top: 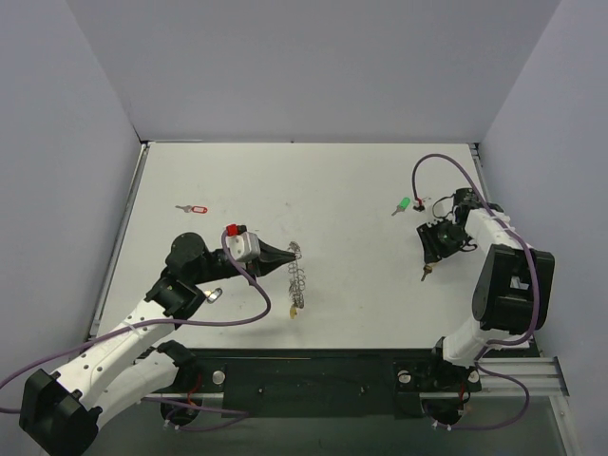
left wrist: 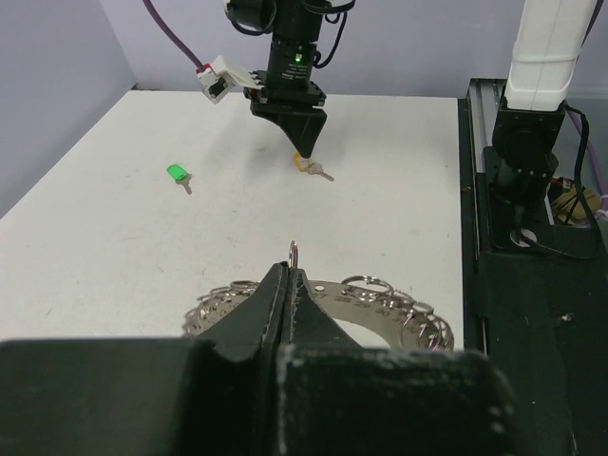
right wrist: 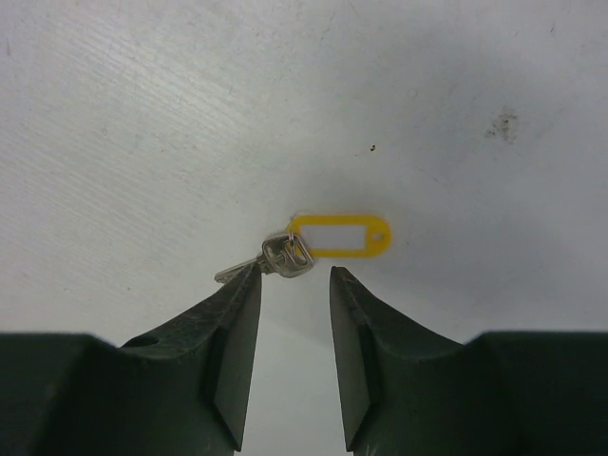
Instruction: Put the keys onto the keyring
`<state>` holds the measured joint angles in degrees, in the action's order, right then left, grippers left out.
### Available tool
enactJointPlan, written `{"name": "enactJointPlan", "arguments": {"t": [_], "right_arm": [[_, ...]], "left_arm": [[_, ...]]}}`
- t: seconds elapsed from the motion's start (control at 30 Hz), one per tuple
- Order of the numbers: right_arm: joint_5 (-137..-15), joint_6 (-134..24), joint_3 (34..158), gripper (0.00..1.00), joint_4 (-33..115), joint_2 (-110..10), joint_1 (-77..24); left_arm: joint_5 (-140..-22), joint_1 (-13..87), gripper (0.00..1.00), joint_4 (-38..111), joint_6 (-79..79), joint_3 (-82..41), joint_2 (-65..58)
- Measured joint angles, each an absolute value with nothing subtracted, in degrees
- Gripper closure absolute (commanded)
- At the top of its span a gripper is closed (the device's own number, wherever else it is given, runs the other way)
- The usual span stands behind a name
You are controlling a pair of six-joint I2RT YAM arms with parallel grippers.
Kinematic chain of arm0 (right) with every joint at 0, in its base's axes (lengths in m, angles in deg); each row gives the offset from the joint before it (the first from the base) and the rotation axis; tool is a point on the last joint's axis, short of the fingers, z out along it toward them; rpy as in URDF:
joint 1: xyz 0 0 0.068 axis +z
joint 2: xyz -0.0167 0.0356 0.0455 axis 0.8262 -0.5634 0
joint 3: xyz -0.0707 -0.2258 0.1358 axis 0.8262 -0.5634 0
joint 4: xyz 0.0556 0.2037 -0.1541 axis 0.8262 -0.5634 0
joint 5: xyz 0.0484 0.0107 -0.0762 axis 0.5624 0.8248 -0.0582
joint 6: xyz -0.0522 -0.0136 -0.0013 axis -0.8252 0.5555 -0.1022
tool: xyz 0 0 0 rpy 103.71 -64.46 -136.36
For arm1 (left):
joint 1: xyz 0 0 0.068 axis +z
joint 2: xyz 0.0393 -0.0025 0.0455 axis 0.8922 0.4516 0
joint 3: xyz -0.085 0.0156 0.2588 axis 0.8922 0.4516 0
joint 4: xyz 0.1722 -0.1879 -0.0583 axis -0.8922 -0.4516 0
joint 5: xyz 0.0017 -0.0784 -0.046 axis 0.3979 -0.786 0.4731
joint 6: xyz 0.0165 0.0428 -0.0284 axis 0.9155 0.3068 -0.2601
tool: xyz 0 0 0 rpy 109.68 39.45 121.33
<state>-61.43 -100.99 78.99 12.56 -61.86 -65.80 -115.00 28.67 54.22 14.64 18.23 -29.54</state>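
The right pincer (right wrist: 294, 277), jaws narrowly apart, sits just short of the yellow key (right wrist: 285, 256) on the counter (right wrist: 142, 114); centre its metal head between them before closing. The left pincer (left wrist: 290, 275) clamps the keyring (left wrist: 380, 290).

White matte table (top: 332, 180) between plain pale lavender-grey walls (top: 313, 66), black rail (top: 313, 378) along its near edge.

Your arms (top: 104, 347) are white shells on black joints, purple cables (top: 439, 156) looping off, right gripper (right wrist: 294, 273) black and wedge-fingered.
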Motion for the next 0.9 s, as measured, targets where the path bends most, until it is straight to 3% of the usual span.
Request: {"name": "enactJointPlan", "arguments": {"t": [0.9], "right_arm": [[-63.81,-102.43,79.39,0.80,12.89,-67.19,-64.05]], "left_arm": [[-115.07,28.30,1.00,53.13,15.49,18.23,-29.74]]}}
